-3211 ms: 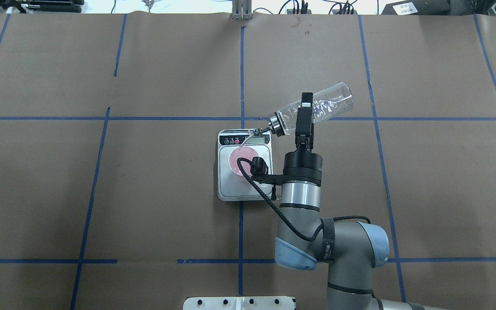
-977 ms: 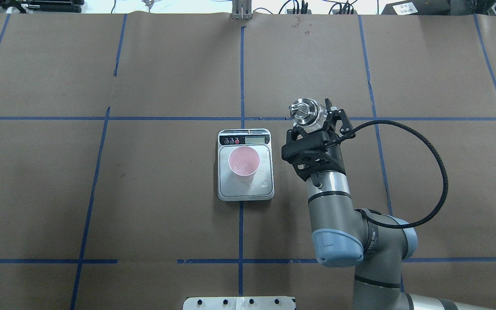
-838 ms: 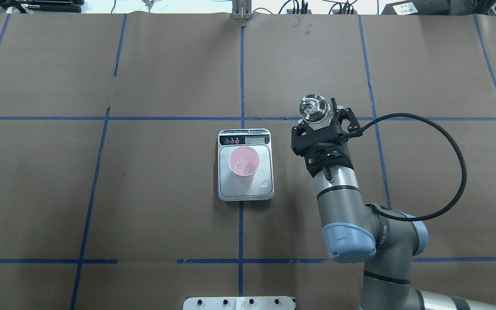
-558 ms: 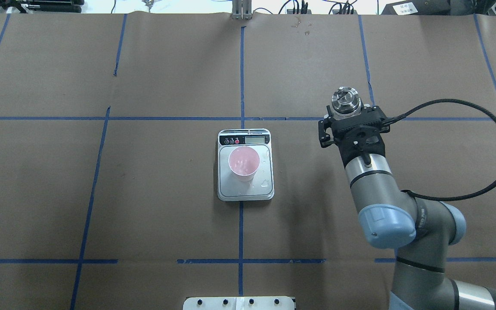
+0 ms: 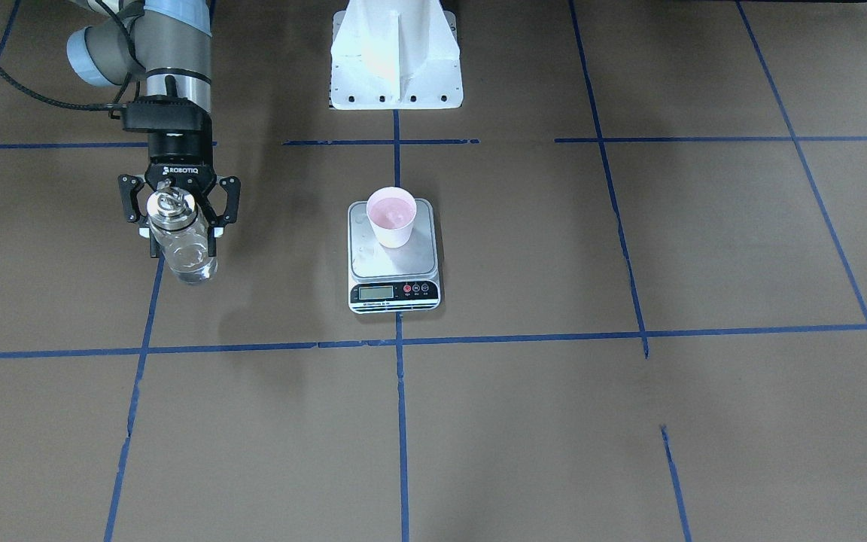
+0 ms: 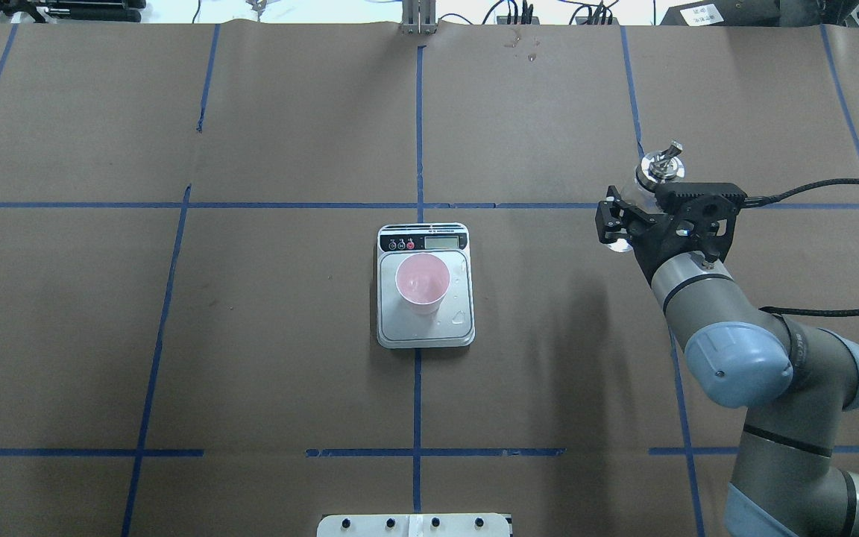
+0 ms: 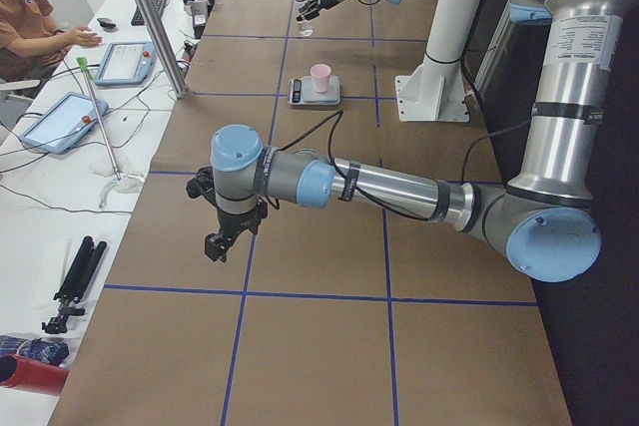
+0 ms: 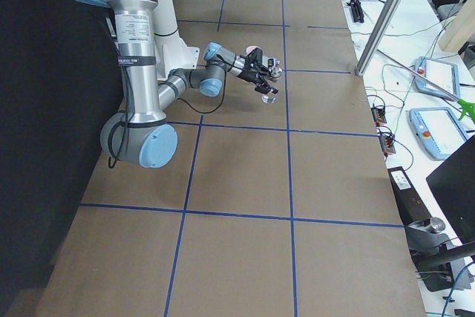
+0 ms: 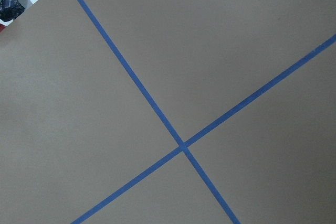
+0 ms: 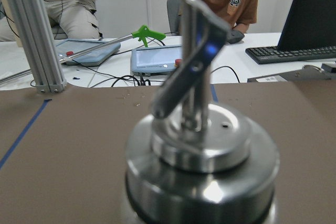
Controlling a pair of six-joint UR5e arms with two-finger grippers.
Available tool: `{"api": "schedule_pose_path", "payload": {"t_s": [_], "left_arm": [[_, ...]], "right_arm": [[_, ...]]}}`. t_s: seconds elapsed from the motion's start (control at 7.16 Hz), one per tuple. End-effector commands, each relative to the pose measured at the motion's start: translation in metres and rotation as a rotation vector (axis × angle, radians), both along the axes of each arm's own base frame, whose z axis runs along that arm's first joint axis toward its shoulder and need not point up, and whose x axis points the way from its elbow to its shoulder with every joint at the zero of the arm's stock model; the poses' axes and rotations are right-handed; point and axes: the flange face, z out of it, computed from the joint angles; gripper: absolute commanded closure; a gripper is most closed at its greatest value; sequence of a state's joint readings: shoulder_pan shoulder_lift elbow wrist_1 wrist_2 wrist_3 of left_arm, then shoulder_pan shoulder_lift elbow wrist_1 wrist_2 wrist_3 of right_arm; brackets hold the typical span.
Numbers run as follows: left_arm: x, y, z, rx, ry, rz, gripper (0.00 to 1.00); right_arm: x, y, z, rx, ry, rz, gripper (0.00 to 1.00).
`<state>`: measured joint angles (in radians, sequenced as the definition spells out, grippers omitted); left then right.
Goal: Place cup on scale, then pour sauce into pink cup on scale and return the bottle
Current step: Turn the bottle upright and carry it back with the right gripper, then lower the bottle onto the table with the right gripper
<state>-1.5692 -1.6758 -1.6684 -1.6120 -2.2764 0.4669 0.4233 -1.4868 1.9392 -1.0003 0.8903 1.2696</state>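
The pale pink cup (image 6: 422, 283) stands on the silver scale (image 6: 423, 335) at the table's middle, with clear liquid in it; it also shows in the front view (image 5: 392, 217). My right gripper (image 5: 181, 235) is shut on the clear glass bottle (image 5: 189, 263), held upright well to the right of the scale (image 5: 394, 290). Its silver spout cap (image 6: 661, 165) fills the right wrist view (image 10: 199, 150). The bottle appears slightly above the table. My left gripper (image 7: 215, 244) shows only in the left side view, high over bare paper; it is open.
Water drops lie on the scale's platform (image 6: 459, 317). The white robot base (image 5: 394, 60) stands behind the scale. Blue tape lines (image 9: 181, 145) grid the brown paper. Operators and tablets (image 10: 157, 59) are beyond the far edge.
The right gripper has turned the bottle from tilted over the cup to upright and carried it to the right, away from the scale. Cup and scale have not moved.
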Motion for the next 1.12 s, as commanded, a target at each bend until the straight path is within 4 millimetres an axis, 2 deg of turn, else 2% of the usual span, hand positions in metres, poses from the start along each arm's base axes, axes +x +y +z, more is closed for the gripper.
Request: {"api": "schedule_pose_path", "payload": {"t_s": [0.0,0.14,0.42,0.98], "left_arm": [[0.000,0.000,-0.001,0.001,0.000,0.000,0.00],[0.000,0.000,-0.001,0.003,0.000,0.000,0.00],[0.000,0.000,-0.001,0.003,-0.001,-0.001,0.00],[0.000,-0.001,-0.002,0.003,-0.001,-0.002,0.00]], "right_arm": [[0.014,0.003,0.039,-0.069,0.013,0.011,1.00],[0.016,0.004,0.049,-0.075,0.035,0.015,1.00],[0.009,-0.002,0.084,-0.065,0.114,0.066,1.00],[-0.001,0.005,0.078,-0.055,0.072,0.087,1.00]]}}
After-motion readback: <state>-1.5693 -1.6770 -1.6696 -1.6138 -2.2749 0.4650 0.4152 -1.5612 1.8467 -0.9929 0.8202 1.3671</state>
